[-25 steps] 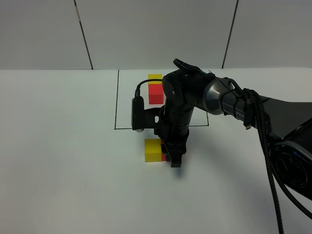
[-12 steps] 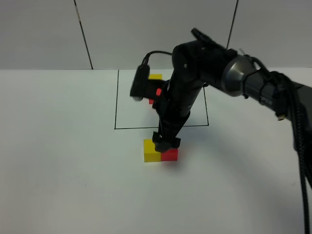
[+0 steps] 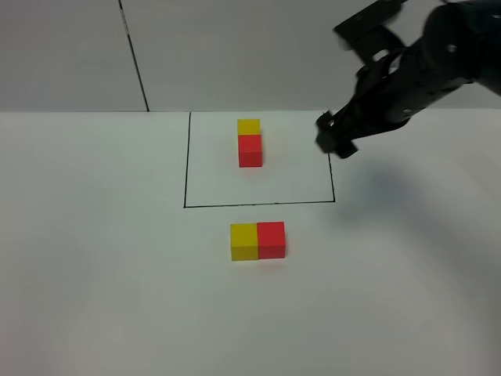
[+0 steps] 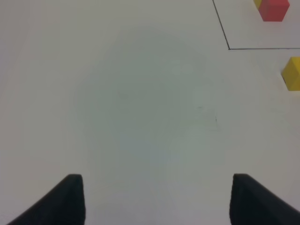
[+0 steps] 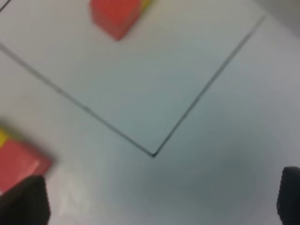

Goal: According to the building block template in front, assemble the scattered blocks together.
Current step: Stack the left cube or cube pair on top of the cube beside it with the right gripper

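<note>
right pincer (image 3: 335, 139) | I have let go and lifted clear, fingers wide apart, empty | yellow cube (image 3: 244, 241) and red cube (image 3: 272, 240) touching, just outside template (image 3: 250, 142) | pair looks joined | left pincer (image 4: 159, 199) apart

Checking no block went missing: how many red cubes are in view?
2. The framed red cube sits inside the black outline, against the framed yellow cube behind it. The loose red cube lies before the outline, touching the loose yellow cube beside it. None looks hidden.
</note>
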You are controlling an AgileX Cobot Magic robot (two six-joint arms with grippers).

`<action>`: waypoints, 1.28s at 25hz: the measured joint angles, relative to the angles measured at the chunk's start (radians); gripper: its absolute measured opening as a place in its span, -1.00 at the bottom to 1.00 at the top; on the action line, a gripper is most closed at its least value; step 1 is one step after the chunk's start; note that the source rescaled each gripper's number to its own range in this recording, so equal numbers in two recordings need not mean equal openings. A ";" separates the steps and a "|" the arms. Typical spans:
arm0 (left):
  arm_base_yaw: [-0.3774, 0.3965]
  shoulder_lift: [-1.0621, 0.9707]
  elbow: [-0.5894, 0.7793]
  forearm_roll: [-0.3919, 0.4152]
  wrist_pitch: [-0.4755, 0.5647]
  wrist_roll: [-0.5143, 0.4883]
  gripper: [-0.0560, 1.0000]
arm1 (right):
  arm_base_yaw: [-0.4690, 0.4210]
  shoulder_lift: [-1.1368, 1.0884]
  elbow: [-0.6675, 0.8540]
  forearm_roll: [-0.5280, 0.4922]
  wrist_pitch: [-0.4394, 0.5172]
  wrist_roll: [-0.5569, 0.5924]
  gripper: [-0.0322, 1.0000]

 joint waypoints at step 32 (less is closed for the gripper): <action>0.000 0.000 0.000 0.000 0.000 0.000 -0.04 | -0.050 -0.168 0.447 -0.096 -0.211 0.128 0.67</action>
